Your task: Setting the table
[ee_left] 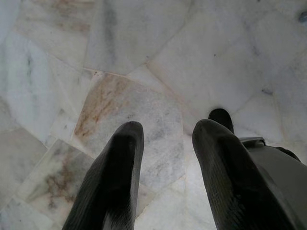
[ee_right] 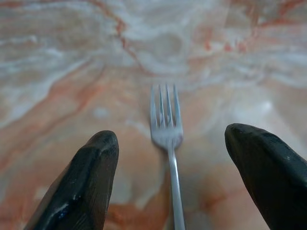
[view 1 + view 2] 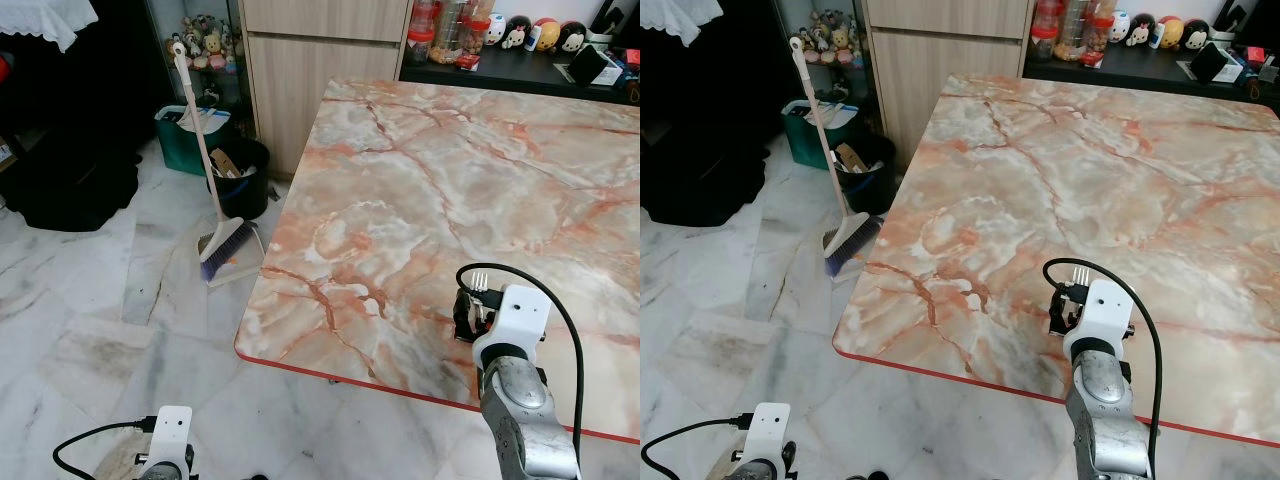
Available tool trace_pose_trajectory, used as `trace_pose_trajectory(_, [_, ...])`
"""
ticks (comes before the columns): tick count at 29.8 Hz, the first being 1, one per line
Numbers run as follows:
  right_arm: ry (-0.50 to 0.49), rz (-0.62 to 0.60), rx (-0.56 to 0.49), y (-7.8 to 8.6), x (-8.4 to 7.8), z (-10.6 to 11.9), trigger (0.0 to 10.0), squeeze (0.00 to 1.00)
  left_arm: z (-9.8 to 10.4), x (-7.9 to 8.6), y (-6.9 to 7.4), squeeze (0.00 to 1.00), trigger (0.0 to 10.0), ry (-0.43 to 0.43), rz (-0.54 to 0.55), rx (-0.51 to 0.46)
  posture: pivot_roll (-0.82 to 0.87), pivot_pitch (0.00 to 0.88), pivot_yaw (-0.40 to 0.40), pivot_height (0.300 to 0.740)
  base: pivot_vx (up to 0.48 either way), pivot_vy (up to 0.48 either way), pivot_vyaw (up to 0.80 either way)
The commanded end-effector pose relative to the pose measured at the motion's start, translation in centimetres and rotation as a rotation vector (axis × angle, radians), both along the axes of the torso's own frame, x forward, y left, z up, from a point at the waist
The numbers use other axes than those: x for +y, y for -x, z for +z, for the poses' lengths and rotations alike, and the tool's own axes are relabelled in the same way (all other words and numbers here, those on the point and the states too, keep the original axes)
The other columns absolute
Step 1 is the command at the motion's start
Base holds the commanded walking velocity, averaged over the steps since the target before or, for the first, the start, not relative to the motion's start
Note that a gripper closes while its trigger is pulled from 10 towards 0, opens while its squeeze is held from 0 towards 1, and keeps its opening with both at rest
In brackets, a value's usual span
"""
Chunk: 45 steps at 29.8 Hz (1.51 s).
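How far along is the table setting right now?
Early stage. Done: one fork lies on the marble table, near the front edge. In hand: the right pincer sits open around the fork, fingers apart from it. The left pincer hangs idle over the floor. Left: plates and other cutlery.

A silver metal fork [image 2: 168, 139] lies flat on a marble table [image 3: 420, 200], near the table's front edge on the robot's right side. Its four tines point away from the robot, toward the middle of the table, and its slim handle runs back toward the robot. The tabletop is glossy stone — cream and grey, veined with orange and rust red — edged with a thin red rim. In the head view the fork's tines and part of its handle can be made out.
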State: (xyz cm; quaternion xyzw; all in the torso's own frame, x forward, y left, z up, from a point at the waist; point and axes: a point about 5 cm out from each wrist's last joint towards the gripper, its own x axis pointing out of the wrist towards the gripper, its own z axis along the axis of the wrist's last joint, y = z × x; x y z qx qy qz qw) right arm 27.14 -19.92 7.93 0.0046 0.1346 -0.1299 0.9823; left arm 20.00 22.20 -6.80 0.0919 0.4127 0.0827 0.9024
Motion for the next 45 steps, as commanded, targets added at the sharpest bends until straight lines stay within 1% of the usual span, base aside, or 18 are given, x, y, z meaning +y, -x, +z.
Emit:
trace_pose_trajectory(1, [-0.011,0.000,0.014,0.1,0.1,-0.5,10.0,0.00,-0.3,0.2,0.5,0.00,10.0,0.000,0.002,0.026,-0.04,0.138,-0.002,0.740,0.000,0.000,0.00])
trace_pose_trajectory(4, [-0.025,0.019,0.035,0.2,0.3,-1.2,10.0,0.00,-0.3,0.2,0.6,0.00,10.0,-0.002,-0.004,0.029,-0.04,0.142,0.002,0.740,0.000,0.000,0.00])
trace_pose_trajectory(7, [-0.025,0.015,0.037,0.2,0.3,-1.4,10.0,0.00,-0.3,0.2,0.6,0.00,10.0,-0.002,-0.005,0.030,-0.04,0.142,0.002,0.740,0.000,0.000,0.00])
trace_pose_trajectory(11, [-0.032,0.025,0.071,0.4,0.4,-2.4,10.0,0.00,-0.3,0.2,0.7,0.00,10.0,-0.004,-0.010,0.034,-0.04,0.144,0.005,0.740,0.000,0.000,0.00])
trace_pose_trajectory(13, [-0.060,0.044,0.107,0.5,0.8,-3.4,10.0,0.00,-0.4,0.2,0.8,0.00,10.0,-0.004,-0.011,0.038,-0.04,0.142,0.004,0.740,0.000,0.000,0.00])
trace_pose_trajectory(18, [-0.063,0.048,0.130,0.6,1.0,-4.2,10.0,0.00,-0.4,0.2,0.8,0.00,10.0,-0.004,-0.009,0.039,-0.03,0.142,0.004,0.740,0.000,0.000,0.00])
trace_pose_trajectory(19, [-0.069,0.039,0.137,0.7,0.9,-4.5,3.6,0.00,-0.4,0.3,0.8,0.00,10.0,-0.004,-0.008,0.038,-0.03,0.143,0.003,0.740,0.000,0.000,0.00])
trace_pose_trajectory(20, [-0.070,0.037,0.140,0.8,0.9,-4.7,0.0,0.00,-0.4,0.3,0.8,0.00,10.0,-0.004,-0.007,0.038,-0.03,0.143,0.003,0.740,0.000,0.000,0.00])
trace_pose_trajectory(24, [-0.070,0.029,0.139,0.8,0.7,-4.8,0.0,0.00,-0.4,0.3,0.9,0.00,10.0,-0.003,-0.006,0.041,-0.03,0.140,0.003,0.740,0.000,0.000,0.00])
trace_pose_trajectory(31, [-0.071,0.030,0.112,0.3,0.7,-4.4,0.0,0.00,-0.4,0.3,0.9,0.00,10.0,-0.003,-0.007,0.041,-0.03,0.141,0.003,0.740,0.000,0.000,0.00])
trace_pose_trajectory(45, [-0.071,0.037,0.105,0.1,0.7,-4.5,0.0,0.00,-0.4,0.3,0.7,0.00,10.0,0.002,-0.009,0.036,-0.02,0.140,0.003,0.740,0.000,0.000,0.00])
